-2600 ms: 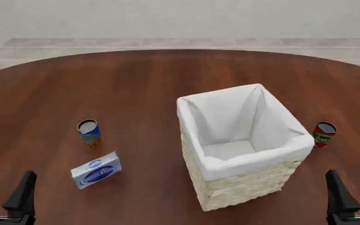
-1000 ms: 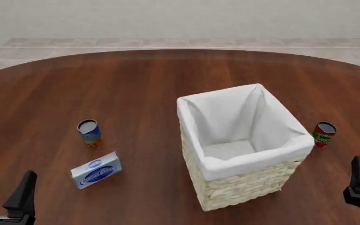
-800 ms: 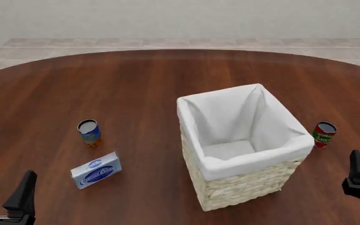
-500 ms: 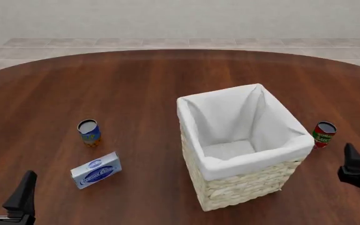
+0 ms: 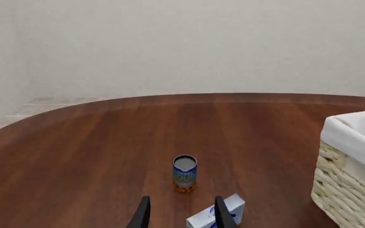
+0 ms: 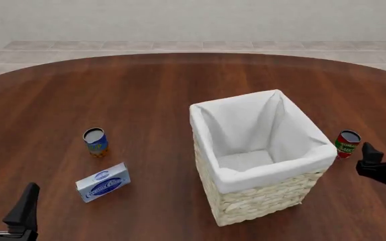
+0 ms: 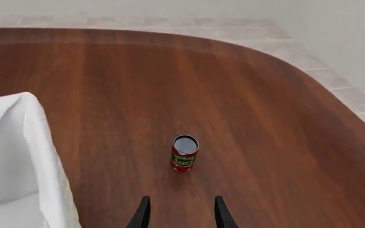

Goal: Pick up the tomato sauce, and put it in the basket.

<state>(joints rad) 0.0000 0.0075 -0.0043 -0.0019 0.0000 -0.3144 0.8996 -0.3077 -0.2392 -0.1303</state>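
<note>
Two dark fingers of the right gripper (image 6: 384, 154) stand apart with nothing between them, poised near the table's right edge in the front view; in the right wrist view the same gripper (image 7: 178, 212) shows its tips parted over bare wood. Just ahead of those tips, centred on the gap but not yet inside it, the tomato sauce (image 7: 184, 153) stands upright on the table (image 7: 252, 118), silvery top up, red label and green band facing the camera. From the front the can (image 6: 347, 143) sits just to the gripper's left and slightly beyond it, near but not touching. Farther to the gripper's left rises the basket (image 6: 265, 201), its white lining folded over the rim; the can stands close beside the basket's right wall, apart from it. One corner of that lining (image 7: 36, 156) fills the side of the right wrist view. Well across the table, the left gripper (image 6: 4, 207) hangs low at the near left corner, fingers likewise spread and holding nothing; its wrist view shows the left gripper (image 5: 179, 213) tips parted. Ahead of it stands a blue-and-orange can (image 5: 184, 174), and a white-and-blue box (image 5: 219, 213) lies close by its one fingertip, partly behind it.
</note>
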